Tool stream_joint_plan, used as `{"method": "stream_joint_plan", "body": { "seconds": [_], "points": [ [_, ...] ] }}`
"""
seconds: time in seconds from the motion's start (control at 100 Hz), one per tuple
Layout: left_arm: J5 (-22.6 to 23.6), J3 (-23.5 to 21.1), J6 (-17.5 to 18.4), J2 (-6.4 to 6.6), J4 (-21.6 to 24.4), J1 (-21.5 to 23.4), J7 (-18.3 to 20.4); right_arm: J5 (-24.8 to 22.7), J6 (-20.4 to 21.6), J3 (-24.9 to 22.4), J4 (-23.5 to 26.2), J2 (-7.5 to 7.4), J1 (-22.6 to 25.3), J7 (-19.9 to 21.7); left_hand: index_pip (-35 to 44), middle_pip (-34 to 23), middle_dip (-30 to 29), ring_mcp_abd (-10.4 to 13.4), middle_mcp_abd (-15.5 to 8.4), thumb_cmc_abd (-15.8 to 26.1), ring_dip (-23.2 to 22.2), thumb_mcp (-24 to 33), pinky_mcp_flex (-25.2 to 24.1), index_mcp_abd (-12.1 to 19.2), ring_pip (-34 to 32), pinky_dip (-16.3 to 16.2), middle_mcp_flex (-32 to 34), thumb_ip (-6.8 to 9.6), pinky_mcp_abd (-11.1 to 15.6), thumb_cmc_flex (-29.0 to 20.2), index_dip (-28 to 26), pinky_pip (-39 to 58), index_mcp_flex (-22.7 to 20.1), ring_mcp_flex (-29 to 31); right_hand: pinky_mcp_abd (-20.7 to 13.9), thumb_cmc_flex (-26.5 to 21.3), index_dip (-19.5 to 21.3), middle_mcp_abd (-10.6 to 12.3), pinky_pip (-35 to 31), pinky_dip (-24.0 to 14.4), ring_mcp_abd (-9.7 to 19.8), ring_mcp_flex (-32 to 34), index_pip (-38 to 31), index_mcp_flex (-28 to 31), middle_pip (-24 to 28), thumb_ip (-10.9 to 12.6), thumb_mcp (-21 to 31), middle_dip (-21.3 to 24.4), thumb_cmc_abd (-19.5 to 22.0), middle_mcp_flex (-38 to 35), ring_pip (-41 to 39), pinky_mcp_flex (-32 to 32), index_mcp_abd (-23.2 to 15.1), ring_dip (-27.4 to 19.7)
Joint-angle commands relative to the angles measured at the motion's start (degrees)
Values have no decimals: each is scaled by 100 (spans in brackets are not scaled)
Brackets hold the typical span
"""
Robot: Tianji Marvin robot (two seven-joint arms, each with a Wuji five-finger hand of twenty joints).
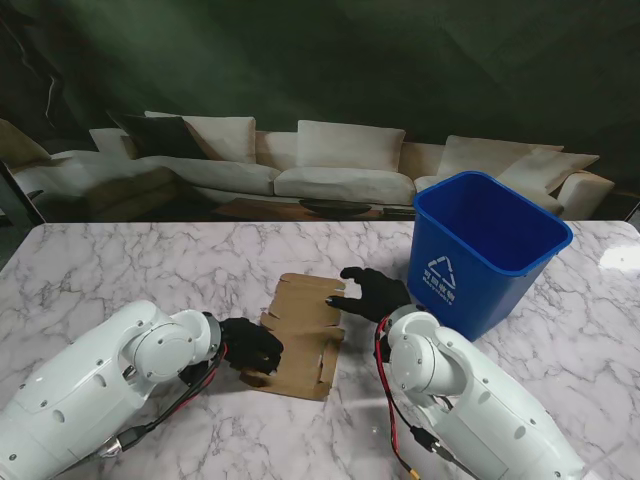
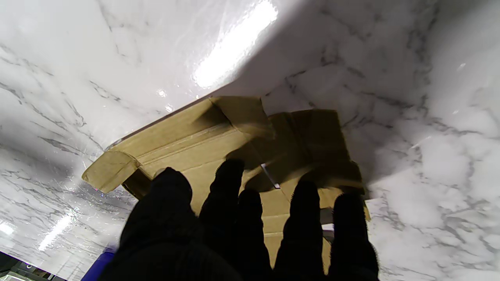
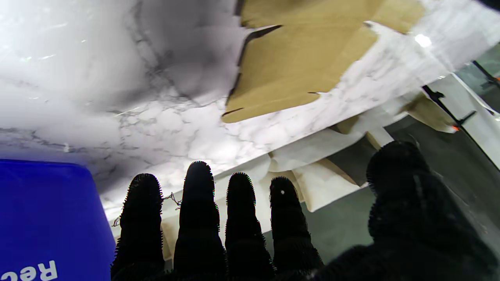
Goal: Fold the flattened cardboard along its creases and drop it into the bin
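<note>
Cardboard [image 1: 303,335] sitting low-centre of the stand frame on the marble table [image 1: 120,270], brown, mostly flat, with flaps and slits along its edges and one corner flap curled up in the left wrist view [image 2: 111,171]. Left hand [image 1: 250,346] in a black glove, parked on the sheet's left edge, fingers [image 2: 228,187] spread and laid over the cardboard surface; pressing on it rather than wrapped around anything, as far as can be told. Right hand [image 1: 375,293] at the sheet's upper right corner, just left of the bin, fingers [image 3: 199,203] straight and apart with the thumb out wide, holding nothing; in its wrist view the cardboard [image 3: 297,58] lies well beyond the fingertips. Blue bin [image 1: 485,250] upright at centre-right of the frame, white recycling mark on its side, close to the cardboard but not touching. Sofa backdrop [image 1: 330,165] across the top.
</note>
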State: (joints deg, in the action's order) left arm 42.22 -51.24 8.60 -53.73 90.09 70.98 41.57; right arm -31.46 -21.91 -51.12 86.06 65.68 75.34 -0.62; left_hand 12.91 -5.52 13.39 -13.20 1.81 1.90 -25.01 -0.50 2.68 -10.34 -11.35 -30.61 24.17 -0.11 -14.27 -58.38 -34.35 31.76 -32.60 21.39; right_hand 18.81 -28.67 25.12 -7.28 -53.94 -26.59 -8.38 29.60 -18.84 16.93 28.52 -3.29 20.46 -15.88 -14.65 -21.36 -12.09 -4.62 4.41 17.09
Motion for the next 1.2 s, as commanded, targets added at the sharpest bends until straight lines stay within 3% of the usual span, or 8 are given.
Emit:
{"method": "stream_joint_plan", "body": {
  "seconds": [0.0,0.27,0.77,1.03,1.06,1.08,1.11,1.19],
  "points": [
    [12,113,-15,8,-220,177,191,116,-61,-13,-155,37,-76,54,-52,-61,-90,469,-116,28,323,-116,-15,345,297,-102,-114,-126,51,-209,32,-59,-49,13,-118,-104,-89,38,-101,-57,115,-127,35,-229,26,114,-153,-14,230,139,19,59,-125,12],
    [-40,235,-24,13,-294,104,178,1000,-102,137,-712,257,-378,-75,-46,-62,-88,455,-108,25,314,-115,-2,342,281,-110,-105,-122,57,-219,23,-34,-57,29,-91,-87,-118,-94,-126,-99,48,-54,29,-357,4,123,-198,-1,243,401,-74,-15,172,59],
    [-90,288,-46,20,-292,79,201,1918,-136,727,-1580,686,-1046,-307,-45,-65,-86,452,-97,36,305,-115,-8,344,270,-116,-102,-122,55,-219,22,7,-63,37,9,-168,-213,-271,-55,8,-317,79,103,-418,-199,131,-245,120,264,722,19,-102,332,-70],
    [-95,268,-58,24,-270,93,228,2024,-77,848,-1773,795,-1155,-426,-47,-50,-92,443,62,45,301,-115,-14,336,266,-113,-121,-122,54,-214,24,21,-60,37,-40,-176,-206,-234,-72,59,-243,-130,66,-424,-187,136,-280,124,287,898,149,-8,266,-158],
    [-97,269,-61,24,-268,92,230,2022,-82,850,-1785,803,-1162,-445,-47,-53,-92,443,-68,43,301,-117,-11,343,267,-112,-105,-123,50,-212,24,24,-61,35,-46,-178,-203,-233,-58,68,-238,-197,59,-420,-183,137,-281,124,290,916,176,17,267,-170],
    [-100,273,-63,24,-270,90,231,2021,-84,852,-1796,809,-1167,-457,-48,-41,-96,441,98,45,301,-117,-13,340,267,-112,-123,-123,53,-211,25,25,-59,34,-50,-178,-201,-226,-51,73,-224,-233,55,-418,-185,137,-283,125,289,937,192,28,268,-178],
    [-105,281,-67,25,-272,85,233,2021,-82,856,-1815,817,-1176,-473,-48,-45,-94,442,-62,48,299,-116,-15,341,264,-111,-105,-123,53,-210,25,25,-60,38,-60,-176,-199,-222,-33,84,-231,-292,50,-414,-190,137,-285,128,289,967,224,49,273,-194],
    [-116,305,-68,26,-280,73,231,2046,-89,864,-1893,858,-1203,-541,-48,-24,-100,441,135,47,297,-117,-14,343,261,-112,-123,-123,56,-210,24,33,-60,40,-66,-185,-194,-225,61,143,-270,-482,32,-383,-202,138,-288,139,286,1052,367,121,281,-281]
  ]
}}
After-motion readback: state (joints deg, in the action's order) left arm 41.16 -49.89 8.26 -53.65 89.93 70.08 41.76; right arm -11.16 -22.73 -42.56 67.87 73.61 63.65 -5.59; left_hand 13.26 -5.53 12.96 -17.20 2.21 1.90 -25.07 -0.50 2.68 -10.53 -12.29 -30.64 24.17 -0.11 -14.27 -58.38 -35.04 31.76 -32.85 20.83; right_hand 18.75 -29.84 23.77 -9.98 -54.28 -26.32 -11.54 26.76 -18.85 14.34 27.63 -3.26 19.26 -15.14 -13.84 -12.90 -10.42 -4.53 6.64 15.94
